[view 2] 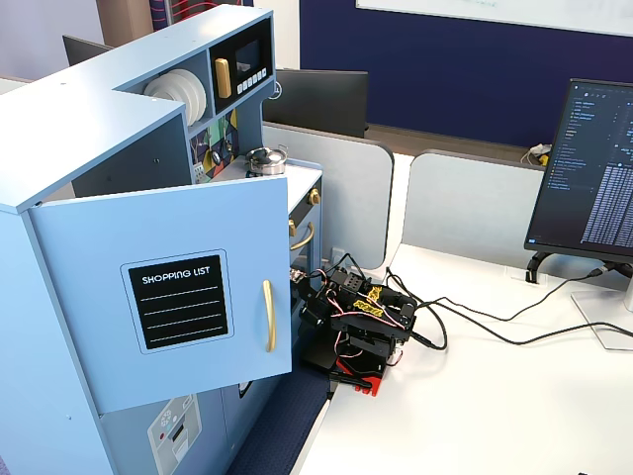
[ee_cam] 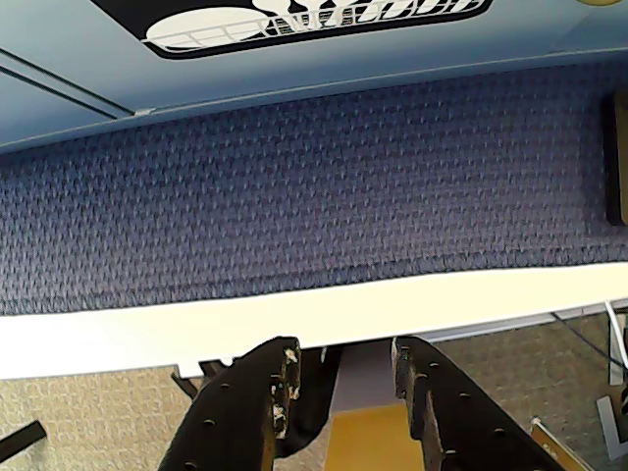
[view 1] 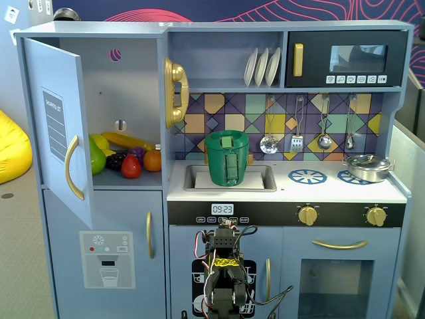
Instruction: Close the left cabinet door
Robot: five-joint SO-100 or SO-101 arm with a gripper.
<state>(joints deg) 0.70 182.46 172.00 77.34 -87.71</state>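
- Fixed view facing the toy kitchen: the left cabinet door (view 1: 64, 129) stands swung wide open at the upper left, hinged on its left edge, its curved gold handle (view 1: 72, 167) toward the viewer.
- Open compartment behind it holds toy fruit (view 1: 125, 158): banana, green pear, red piece, orange, dark grapes.
- Below the compartment, a pale blue door with an ice-dispenser graphic (view 1: 107, 259), shut.
- Gold toy phone (view 1: 174, 92) hangs on the post right of the compartment; green pot (view 1: 227, 157) sits in the sink; black microwave (view 1: 346, 58) at top right, shut.
- Robot arm (view 1: 224, 279) folded low at bottom centre, in front of the oven doors, well apart from the open door; claw hidden here.
- Wrist view: gripper (ee_cam: 341, 365) enters from the bottom edge, two black fingers (ee_cam: 265, 388) parted by a moderate gap, nothing between them.
- Beyond the fingers: white table edge, dark blue mat (ee_cam: 314, 206), then the pale blue cabinet base at the top.
- Side fixed view: door (view 2: 163, 300) sticks out from the cabinet front, its "SHOPPING LIST" chalkboard panel (view 2: 179, 301) facing the camera.
- Arm (view 2: 358, 322) sits folded on the white table (view 2: 495, 396), just right of the door's free edge, not touching it.
- Monitor (view 2: 591, 168) at far right.
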